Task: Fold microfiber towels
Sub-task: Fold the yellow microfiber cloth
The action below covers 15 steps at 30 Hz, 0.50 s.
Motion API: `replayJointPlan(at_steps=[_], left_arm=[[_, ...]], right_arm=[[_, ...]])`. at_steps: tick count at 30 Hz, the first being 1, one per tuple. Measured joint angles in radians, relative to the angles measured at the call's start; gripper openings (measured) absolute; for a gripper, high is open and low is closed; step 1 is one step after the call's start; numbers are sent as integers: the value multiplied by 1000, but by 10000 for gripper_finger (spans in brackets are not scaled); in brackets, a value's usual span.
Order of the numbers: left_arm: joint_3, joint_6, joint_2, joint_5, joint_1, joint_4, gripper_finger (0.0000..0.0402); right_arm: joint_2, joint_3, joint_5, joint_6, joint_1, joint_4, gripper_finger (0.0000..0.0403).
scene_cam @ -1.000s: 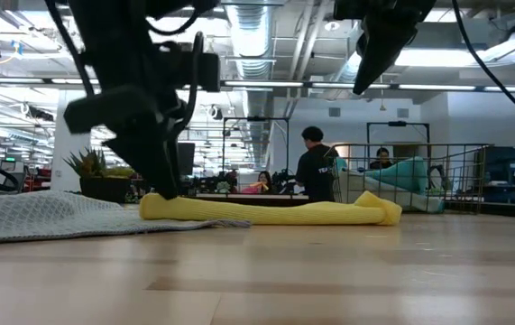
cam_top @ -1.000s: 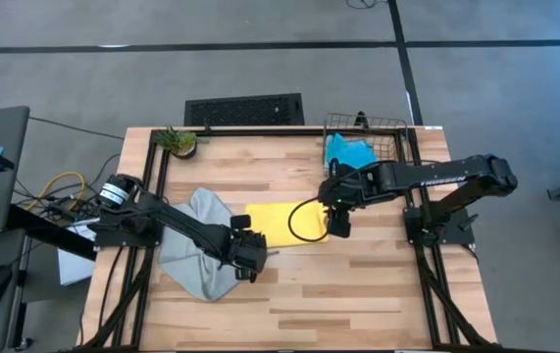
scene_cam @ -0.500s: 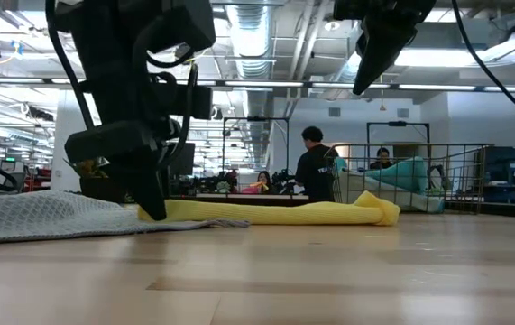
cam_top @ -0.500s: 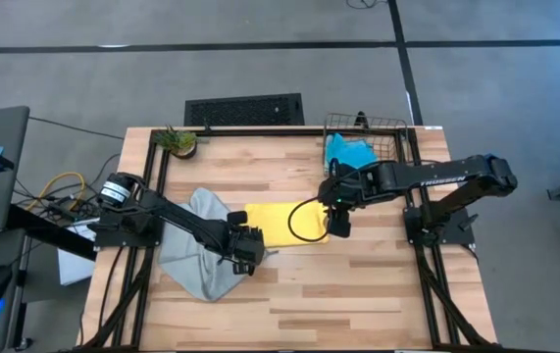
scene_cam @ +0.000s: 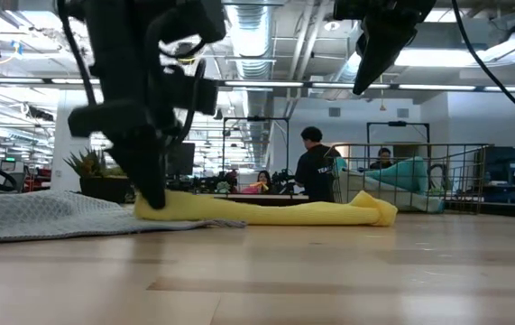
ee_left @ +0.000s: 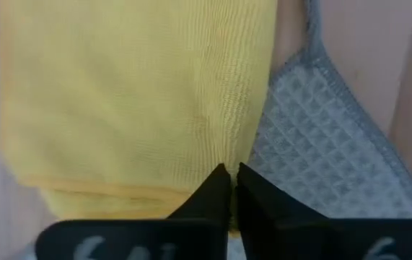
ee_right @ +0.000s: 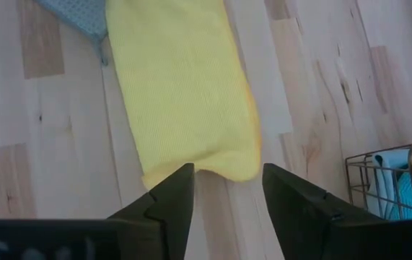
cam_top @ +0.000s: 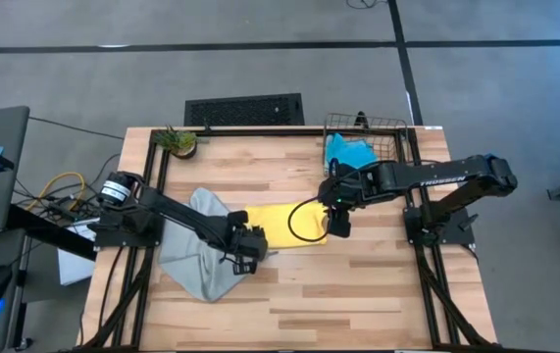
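Observation:
The yellow towel (cam_top: 284, 224) lies folded into a long strip across the middle of the table, with the grey-green towel (cam_top: 196, 265) spread flat at its left end. My left gripper (cam_top: 248, 247) is down at the strip's left end, shut on it (ee_left: 231, 184). My right gripper (ee_right: 227, 184) hangs open above the strip's right end (ee_right: 198, 162), clear of it. A cyan-blue towel (cam_top: 348, 152) lies in the wire basket (cam_top: 363, 126) at the far right. My left gripper pinches the yellow towel at its long near edge (ee_left: 245, 155), close to the left end, where that edge lies against the grey-green towel (ee_left: 321, 144). The fingers come steeply from above. The towel lies on the table (scene_cam: 275, 213); how many layers are pinched cannot be told.
A potted plant (cam_top: 178, 142) stands at the far left corner. The wire basket (scene_cam: 419, 176) stands at the far right. Bare wood (cam_top: 358, 294) runs along the near half of the table. People show in the room beyond the table.
My left gripper has moved a little toward the table's far edge and has come down onto the left end of the yellow towel. The right arm has kept still.

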Motion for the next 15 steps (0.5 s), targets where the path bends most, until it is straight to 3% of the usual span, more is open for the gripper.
replayJointPlan(at_steps=[6,15], left_arm=[[111,70,-2,-33,1,-123,5],[250,386,-2,-91,18,-149,2]], right_arm=[[0,0,0,0,0,-1,189],[-11,0,1,21,0,-64,183]])
